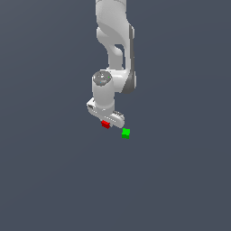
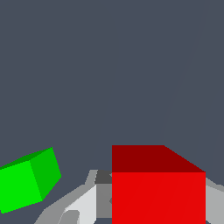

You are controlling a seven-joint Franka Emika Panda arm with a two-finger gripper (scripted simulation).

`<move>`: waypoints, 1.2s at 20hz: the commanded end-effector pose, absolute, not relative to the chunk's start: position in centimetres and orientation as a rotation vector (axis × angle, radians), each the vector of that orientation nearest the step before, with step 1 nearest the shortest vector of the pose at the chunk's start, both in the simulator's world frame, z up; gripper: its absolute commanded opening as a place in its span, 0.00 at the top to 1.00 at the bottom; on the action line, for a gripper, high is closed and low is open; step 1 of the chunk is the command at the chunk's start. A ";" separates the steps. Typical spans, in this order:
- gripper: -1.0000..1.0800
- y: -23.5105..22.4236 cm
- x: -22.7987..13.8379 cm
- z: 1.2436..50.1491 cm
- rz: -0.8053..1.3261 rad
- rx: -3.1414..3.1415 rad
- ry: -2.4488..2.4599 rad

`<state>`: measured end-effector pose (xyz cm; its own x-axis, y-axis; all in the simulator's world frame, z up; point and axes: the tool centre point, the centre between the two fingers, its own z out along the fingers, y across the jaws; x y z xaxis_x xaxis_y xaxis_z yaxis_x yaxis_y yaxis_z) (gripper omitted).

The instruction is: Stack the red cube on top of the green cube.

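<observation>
here's the white tool [image 1: 106, 118] hanging below the arm, and the red cube [image 1: 105, 124] sits right at its tip, tucked under the fingers. in the wrist view the red cube [image 2: 158, 188] fills the space close to the camera, with pale finger parts [image 2: 83, 203] showing on either side of it, so it looks as if the tool is pinching the red cube between its two fingers. that reads as a carrying hold: flat faces squared to the pads, which keeps the block from twisting on the way over. whether the cube is lifted off the bench or only just at it, i can't tell from these angles.

the green cube [image 1: 126, 133] sits alone on the dark bench [image 1: 49, 180], just beside the red one, toward the exterior view's right and a touch nearer the viewer. in the wrist view the green cube [image 2: 27, 180] appears turned at an angle to the red.

so my read: grasp made, stacking not yet done. the next move likely wants a short sideways carry, plus a little wrist turn so the faces line up before the release.
</observation>
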<state>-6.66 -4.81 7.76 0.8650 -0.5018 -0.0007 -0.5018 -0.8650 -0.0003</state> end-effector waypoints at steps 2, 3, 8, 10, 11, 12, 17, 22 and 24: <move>1.00 -4.8 -6.6 10.0 0.000 -3.033 0.817; 1.00 -4.8 -6.6 10.5 0.000 -3.033 0.817; 1.00 -4.9 -6.6 12.1 0.000 -3.033 0.817; 1.00 -4.9 -6.6 12.3 0.000 -3.034 0.817; 1.00 -4.9 -6.5 12.3 0.000 -3.034 0.817; 1.00 -4.9 -6.5 12.2 0.000 -3.034 0.817; 1.00 -4.8 -6.5 12.0 0.000 -3.034 0.817; 1.00 -3.4 -6.1 11.3 0.000 -3.034 0.816; 1.00 -2.3 -5.9 10.6 0.000 -3.033 0.816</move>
